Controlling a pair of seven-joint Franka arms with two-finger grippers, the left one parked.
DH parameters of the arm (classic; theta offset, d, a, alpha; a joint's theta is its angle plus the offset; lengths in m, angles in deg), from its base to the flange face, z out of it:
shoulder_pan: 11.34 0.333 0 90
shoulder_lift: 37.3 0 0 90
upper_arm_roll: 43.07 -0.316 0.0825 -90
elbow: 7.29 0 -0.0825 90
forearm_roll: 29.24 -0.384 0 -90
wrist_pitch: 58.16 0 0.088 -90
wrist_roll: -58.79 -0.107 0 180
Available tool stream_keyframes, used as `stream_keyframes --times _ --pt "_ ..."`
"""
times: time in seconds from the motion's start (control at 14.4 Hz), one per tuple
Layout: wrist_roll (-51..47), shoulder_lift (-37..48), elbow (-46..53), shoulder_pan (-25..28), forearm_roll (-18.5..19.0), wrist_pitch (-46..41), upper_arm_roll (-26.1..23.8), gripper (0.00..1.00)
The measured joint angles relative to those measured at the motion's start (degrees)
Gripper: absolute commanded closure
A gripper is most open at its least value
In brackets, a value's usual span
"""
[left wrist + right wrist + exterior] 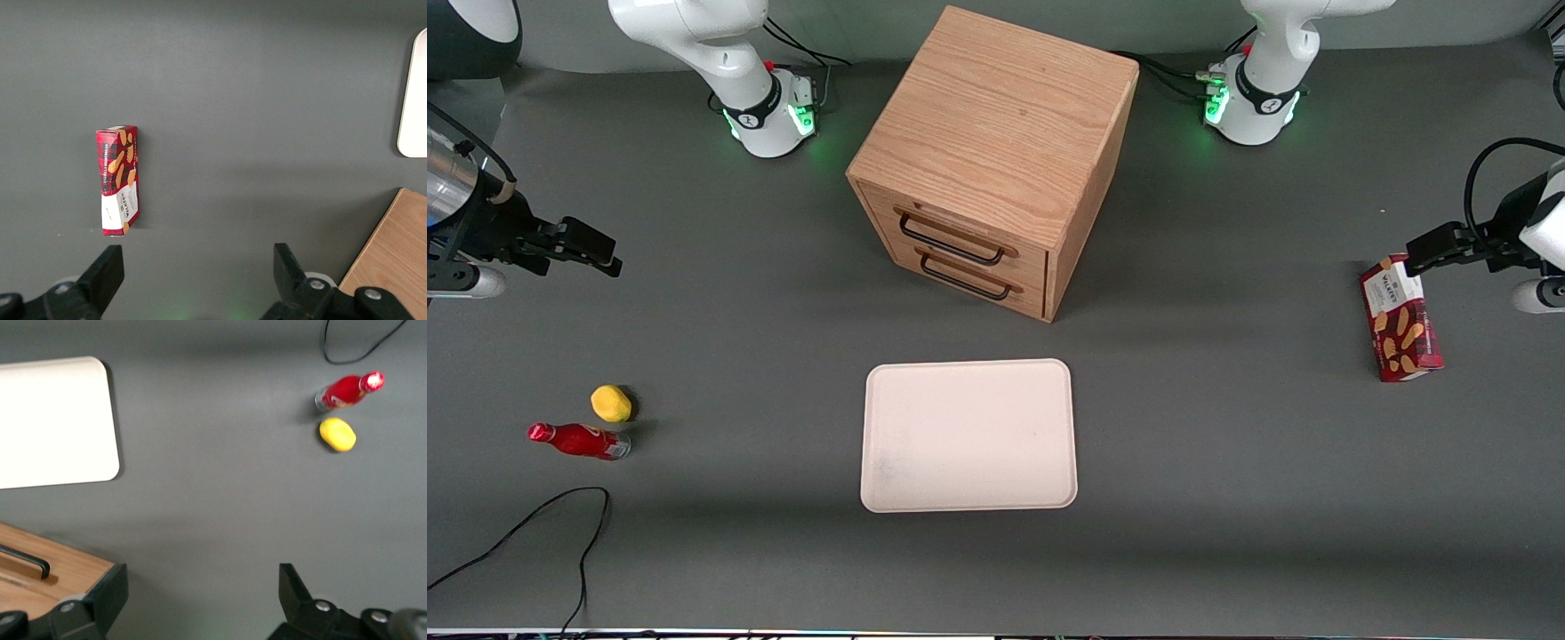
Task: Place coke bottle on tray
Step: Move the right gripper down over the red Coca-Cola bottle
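The coke bottle [579,441] is small, slim and red with a red cap. It lies on its side on the grey table toward the working arm's end; it also shows in the right wrist view [347,391]. The cream-white tray [968,436] lies flat in the middle of the table, nearer the front camera than the cabinet, and nothing is on it; its corner shows in the right wrist view [53,420]. My right gripper [591,252] hangs open and empty above the table, farther from the front camera than the bottle, with its fingers [110,593] wide apart.
A yellow lemon-like ball [611,403] sits beside the bottle. A wooden drawer cabinet [996,160] stands mid-table. A red biscuit box [1400,318] lies toward the parked arm's end. A black cable [551,533] loops near the table's front edge.
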Motion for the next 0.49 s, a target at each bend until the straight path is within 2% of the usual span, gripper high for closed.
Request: stream_keyframes --times 0.49 --pt "0.78 -1.28 0.52 -2.19 0.16 -0.72 -0.5 0.0"
